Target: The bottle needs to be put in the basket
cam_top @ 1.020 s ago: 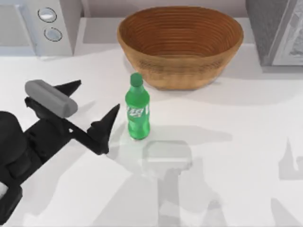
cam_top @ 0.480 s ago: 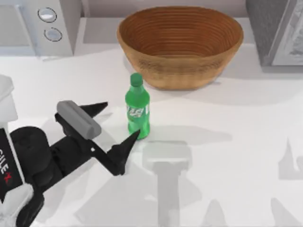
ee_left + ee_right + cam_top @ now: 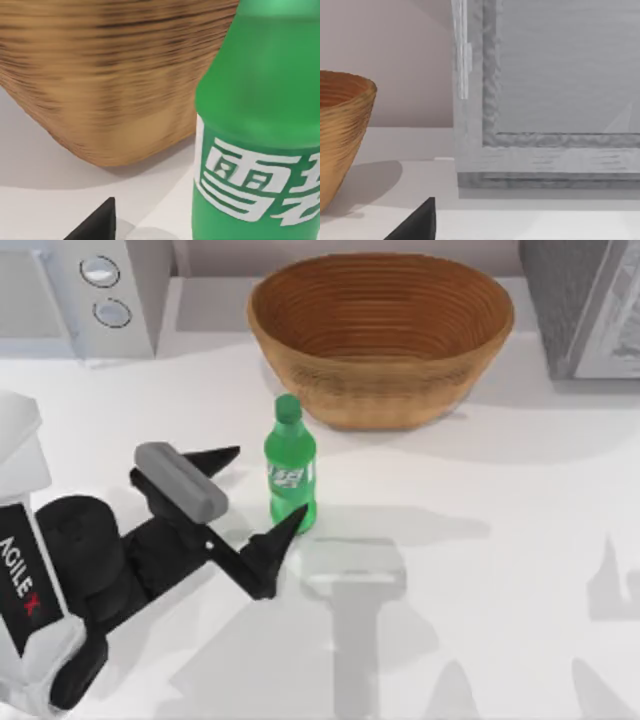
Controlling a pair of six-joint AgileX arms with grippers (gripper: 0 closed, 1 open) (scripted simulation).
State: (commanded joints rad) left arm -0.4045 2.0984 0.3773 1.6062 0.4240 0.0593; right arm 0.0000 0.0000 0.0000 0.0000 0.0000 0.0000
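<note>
Wide-jawed, the left gripper point(image 3: 256, 490) flanks the upright small green plastic bottle point(image 3: 290, 468) beside the big brown wicker basket point(image 3: 380, 340), so closing on it seems next.

A small bright green plastic soda bottle point(image 3: 290, 470) with a green cap and white-and-green label stands upright on the bench, just in front of the large round brown wicker basket point(image 3: 381, 338), outside it.
</note>
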